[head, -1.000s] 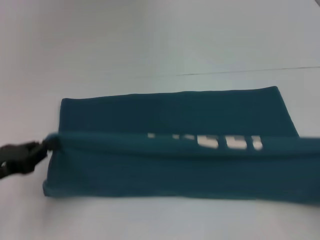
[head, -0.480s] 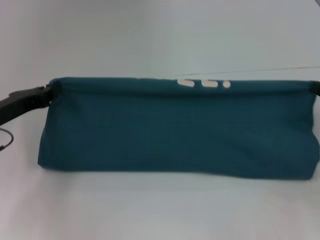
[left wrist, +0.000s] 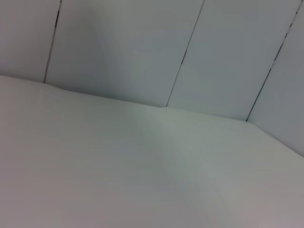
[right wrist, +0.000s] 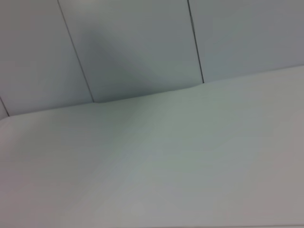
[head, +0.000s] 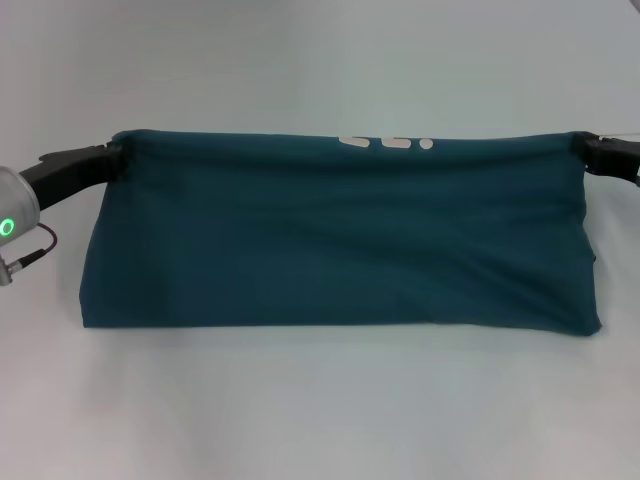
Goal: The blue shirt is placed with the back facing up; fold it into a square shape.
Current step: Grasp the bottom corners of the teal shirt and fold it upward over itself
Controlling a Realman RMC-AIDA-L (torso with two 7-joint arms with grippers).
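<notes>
A pale counter (head: 320, 410) fills the head view and both wrist views, with panelled wall behind it in the latter two. On it the blue shirt (head: 340, 245) spreads wide, its near edge lying on the counter and its far edge stretched taut between the arms, white lettering (head: 385, 142) peeking over that edge. The left gripper (head: 112, 160) is clenched on the shirt's left corner, the right gripper (head: 588, 150) on its right corner.
</notes>
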